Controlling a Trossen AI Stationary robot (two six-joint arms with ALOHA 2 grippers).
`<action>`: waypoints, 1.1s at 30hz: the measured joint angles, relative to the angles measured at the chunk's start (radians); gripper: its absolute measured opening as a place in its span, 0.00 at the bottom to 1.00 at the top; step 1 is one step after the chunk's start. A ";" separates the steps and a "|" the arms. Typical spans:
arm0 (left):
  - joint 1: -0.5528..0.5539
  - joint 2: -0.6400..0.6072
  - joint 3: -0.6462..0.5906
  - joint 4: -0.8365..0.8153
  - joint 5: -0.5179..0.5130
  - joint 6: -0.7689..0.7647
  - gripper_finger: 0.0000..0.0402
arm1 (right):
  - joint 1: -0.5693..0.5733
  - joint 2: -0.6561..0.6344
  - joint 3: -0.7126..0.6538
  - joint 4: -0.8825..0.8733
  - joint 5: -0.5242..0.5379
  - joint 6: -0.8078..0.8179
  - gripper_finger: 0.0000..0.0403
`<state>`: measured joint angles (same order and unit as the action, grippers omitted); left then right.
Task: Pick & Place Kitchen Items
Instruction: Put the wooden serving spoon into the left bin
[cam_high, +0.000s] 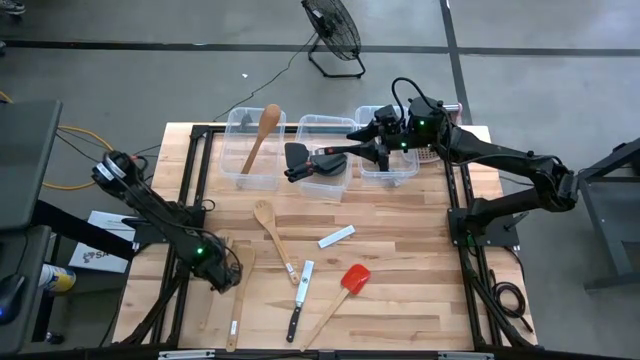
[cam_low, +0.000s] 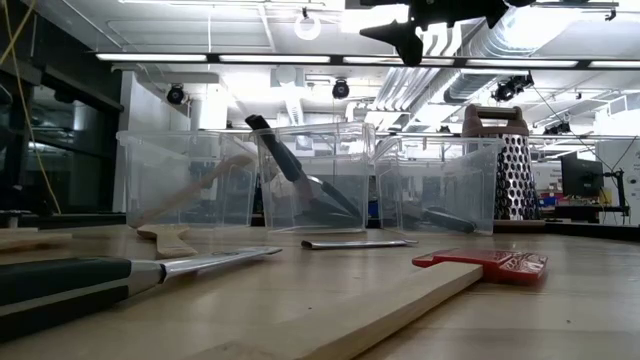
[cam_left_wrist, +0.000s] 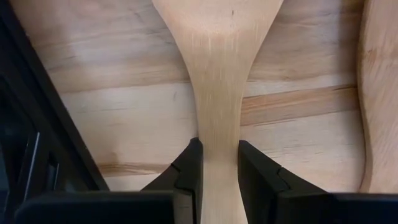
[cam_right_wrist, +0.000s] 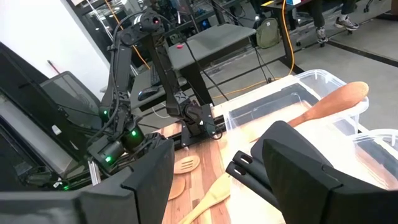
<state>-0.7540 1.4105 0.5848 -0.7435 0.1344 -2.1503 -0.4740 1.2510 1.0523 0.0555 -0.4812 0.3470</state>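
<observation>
In the lower left of the high view, the left pincer sits low on the surface, its 2 fingers closed against the narrow neck of a pale wooden spatula lying flat there. At upper centre, the right pincer hangs partly open and empty above the middle bin, over the black turners inside it.

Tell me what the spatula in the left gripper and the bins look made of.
Spatula clamped by the left gripper: pale unfinished-looking wood, straight grain showing, matte. Bins: clear, glossy plastic by the look; utensils and the room show through the walls.
</observation>
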 joint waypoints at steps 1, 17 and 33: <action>0.000 0.002 0.008 -0.009 -0.003 0.001 0.16 | 0.000 0.000 0.000 0.000 0.000 0.000 0.58; 0.002 -0.008 0.182 -0.185 -0.057 -0.001 0.16 | 0.000 0.000 0.000 0.000 -0.001 -0.003 0.58; 0.002 -0.067 0.517 -0.536 -0.545 0.076 0.16 | 0.000 0.000 0.000 0.003 -0.001 -0.003 0.58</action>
<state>-0.7518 1.3437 1.1020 -1.2799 -0.4101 -2.0747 -0.4744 1.2510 1.0523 0.0589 -0.4820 0.3443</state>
